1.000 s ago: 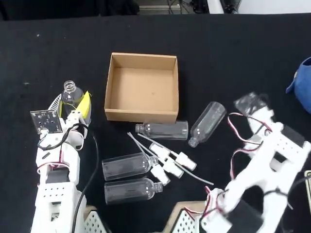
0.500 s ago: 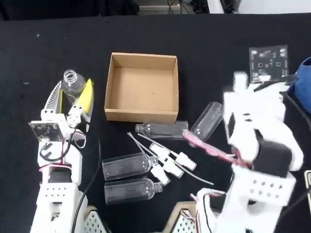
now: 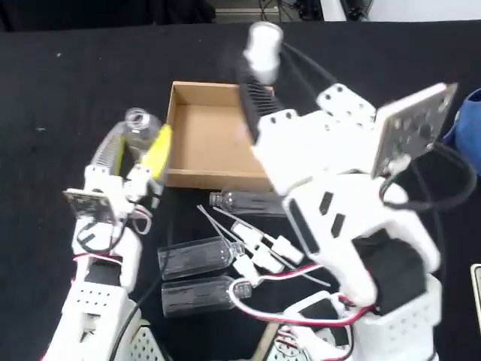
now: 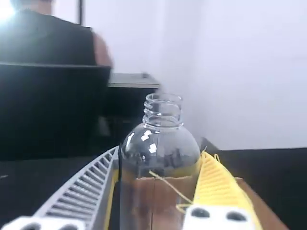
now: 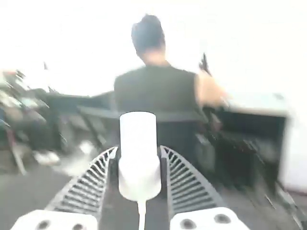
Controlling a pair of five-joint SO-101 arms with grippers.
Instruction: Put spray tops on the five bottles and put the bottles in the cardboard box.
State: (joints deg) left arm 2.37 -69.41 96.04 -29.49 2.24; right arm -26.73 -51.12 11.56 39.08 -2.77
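Early days: no bottle capped, and the cardboard box (image 3: 218, 179) looks empty. The left end effector (image 3: 138, 147) pinches an open bottle (image 3: 137, 120) upright beside the box. The right end effector (image 5: 138, 160) clamps a spray top (image 5: 138, 134) held aloft. The other bottles (image 3: 252, 201) lie on the tabletop (image 3: 361, 53).

The left arm (image 3: 98, 256) stretches forward over the table. The left gripper (image 3: 137, 141) is clamped on an upright bottle (image 4: 158, 143), with a grey finger (image 4: 81, 191) on one side and a yellow finger (image 4: 216, 184) on the other. The right arm (image 3: 353, 226) is reared up high and bent toward the middle. The right gripper (image 5: 139, 177) is pinched around a white spray top (image 5: 139, 153).
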